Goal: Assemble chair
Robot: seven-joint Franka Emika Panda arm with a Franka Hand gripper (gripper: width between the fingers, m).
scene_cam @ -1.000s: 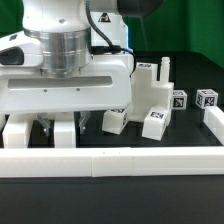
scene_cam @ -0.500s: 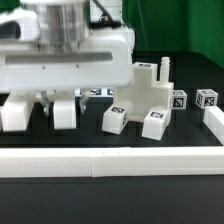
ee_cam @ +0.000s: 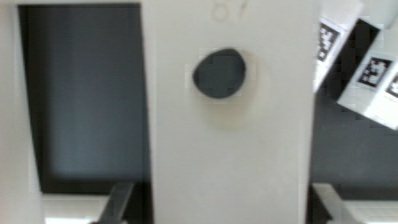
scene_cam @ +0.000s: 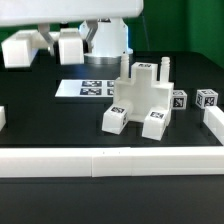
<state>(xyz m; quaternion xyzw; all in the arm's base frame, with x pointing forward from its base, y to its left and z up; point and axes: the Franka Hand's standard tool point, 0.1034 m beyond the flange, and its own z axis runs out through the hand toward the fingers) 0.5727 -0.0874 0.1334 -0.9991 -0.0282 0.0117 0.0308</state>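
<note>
In the wrist view a flat white chair panel (ee_cam: 222,130) with a round hole stands between the dark fingers (ee_cam: 125,205), which close against its two sides. In the exterior view the gripper (scene_cam: 45,45) is high at the upper left, with one white blocky piece between its fingers and another to the left. A boxy white chair block (scene_cam: 145,92) with upright pegs stands right of centre. Tagged white cubes lie in front of it, one (scene_cam: 114,121) and another (scene_cam: 155,124). Two more cubes (scene_cam: 178,100) (scene_cam: 207,98) lie to its right.
The marker board (scene_cam: 90,88) lies behind the chair block and shows in the exterior view. A long low white rail (scene_cam: 110,162) runs along the front and turns back on the exterior view's right (scene_cam: 213,125). A white piece (scene_cam: 2,116) shows at the left edge.
The gripper has risen from table height to the top of the exterior view, carrying the white pieces with it. This uncovers the marker board. The cubes have not moved.
</note>
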